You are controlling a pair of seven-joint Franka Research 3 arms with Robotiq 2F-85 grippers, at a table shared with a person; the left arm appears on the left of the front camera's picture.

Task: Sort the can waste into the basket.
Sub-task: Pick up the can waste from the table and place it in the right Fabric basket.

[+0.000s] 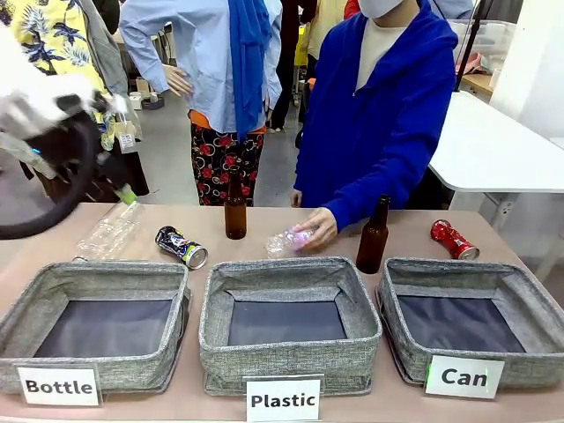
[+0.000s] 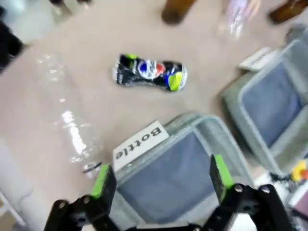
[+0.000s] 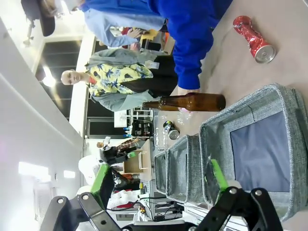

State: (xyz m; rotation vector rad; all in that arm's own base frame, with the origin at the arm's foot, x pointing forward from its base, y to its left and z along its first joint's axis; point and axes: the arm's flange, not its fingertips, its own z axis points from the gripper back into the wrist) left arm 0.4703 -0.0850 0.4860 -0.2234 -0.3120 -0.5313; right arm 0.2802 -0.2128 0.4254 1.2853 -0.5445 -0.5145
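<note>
The left fingers [image 2: 102, 180] are spread wide and empty, held above a corner of the basket signed "Bottle" [image 2: 192, 122]. The right fingers [image 3: 217, 177] are likewise spread wide and empty, held to the right of the basket signed "Can" [image 3: 240, 113]. That basket [image 1: 458, 267] is set at the right end of the tabletop [image 1: 414, 231]. The black can [image 1: 181, 247] is laid on its side behind the "Bottle" basket, near a clear plastic bottle [image 1: 107, 236]. The red can [image 1: 454, 239] is laid on its side just behind the "Can" basket, near an upright brown bottle [image 1: 374, 236]. A crushed clear bottle [image 1: 286, 241] is touched by the person's hand [image 1: 317, 227].
</note>
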